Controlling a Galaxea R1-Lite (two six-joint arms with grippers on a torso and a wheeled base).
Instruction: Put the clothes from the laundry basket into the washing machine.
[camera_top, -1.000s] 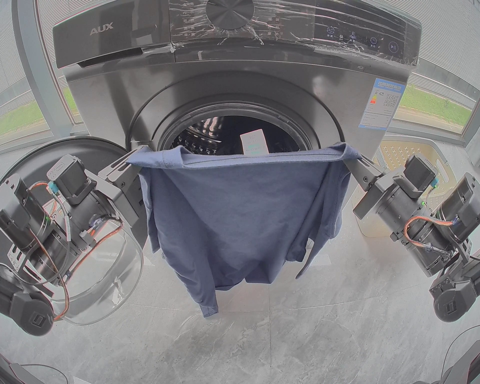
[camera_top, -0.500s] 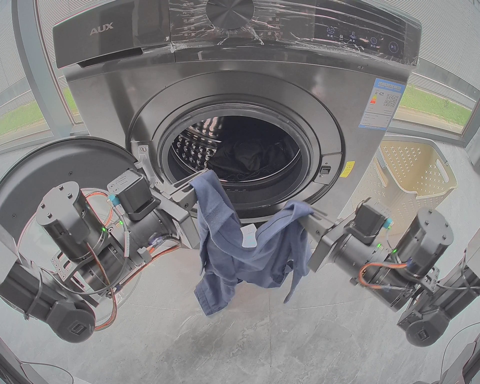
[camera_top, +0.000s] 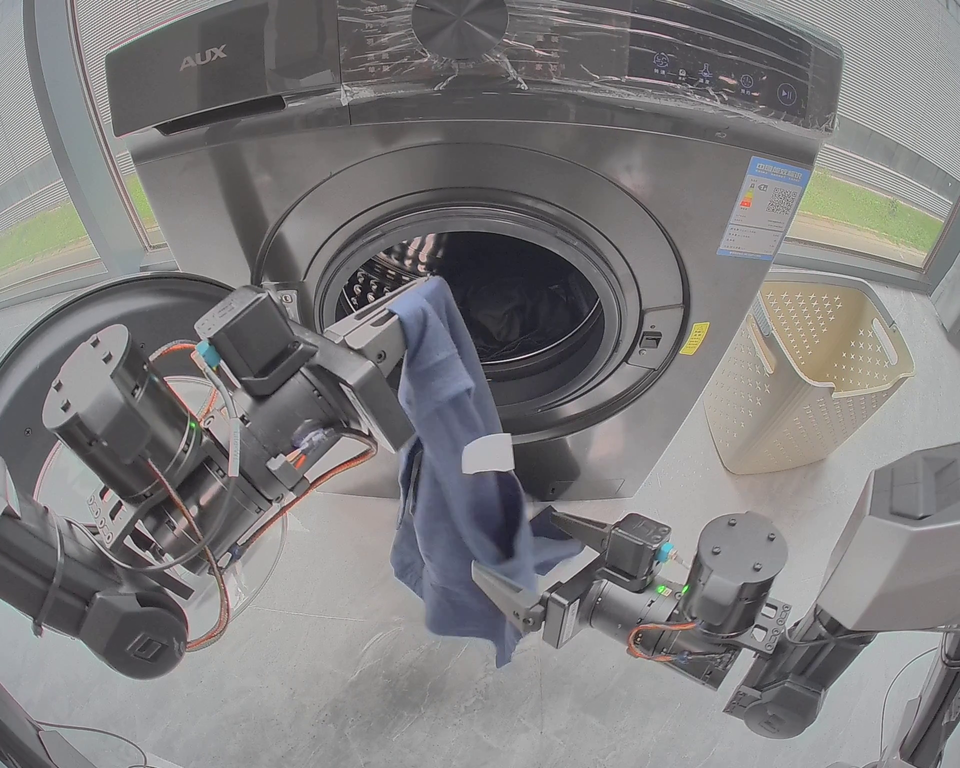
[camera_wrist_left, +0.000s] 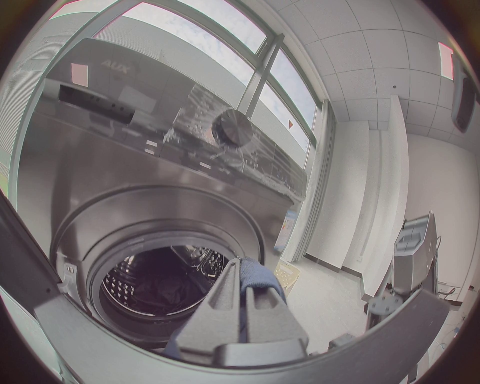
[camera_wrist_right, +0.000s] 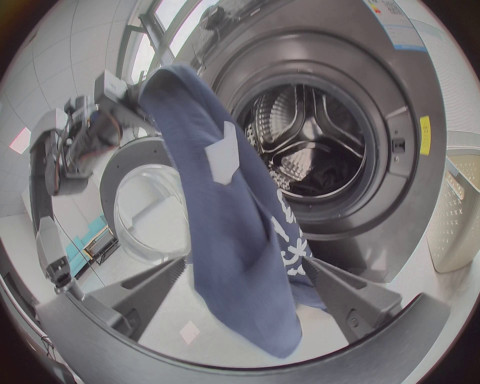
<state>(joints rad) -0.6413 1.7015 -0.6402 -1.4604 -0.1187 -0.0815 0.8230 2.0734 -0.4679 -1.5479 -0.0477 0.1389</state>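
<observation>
A dark blue shirt (camera_top: 450, 480) with a white tag hangs in front of the washing machine (camera_top: 230, 200). My left gripper (camera_top: 392, 325) is shut on the shirt's top end, just before the left side of the drum mouth (camera_top: 520, 290). In the left wrist view the left gripper (camera_wrist_left: 243, 272) pinches the blue cloth (camera_wrist_left: 257, 272). My right gripper (camera_top: 535, 562) stands open low in front of the machine, its fingers either side of the shirt's hanging lower part. In the right wrist view the shirt (camera_wrist_right: 225, 215) droops between the spread fingers (camera_wrist_right: 345, 295). Dark clothes lie inside the drum.
The cream laundry basket (camera_top: 810, 370) stands on the floor to the machine's right, and nothing shows inside it. The round glass door (camera_top: 90, 330) is swung open at the left, behind my left arm. Grey tiled floor (camera_top: 350, 690) lies in front.
The shirt was stretched between both grippers. The right gripper has let go, dropped low and opened around the shirt's bottom. The left gripper has moved toward the drum mouth with its end.
</observation>
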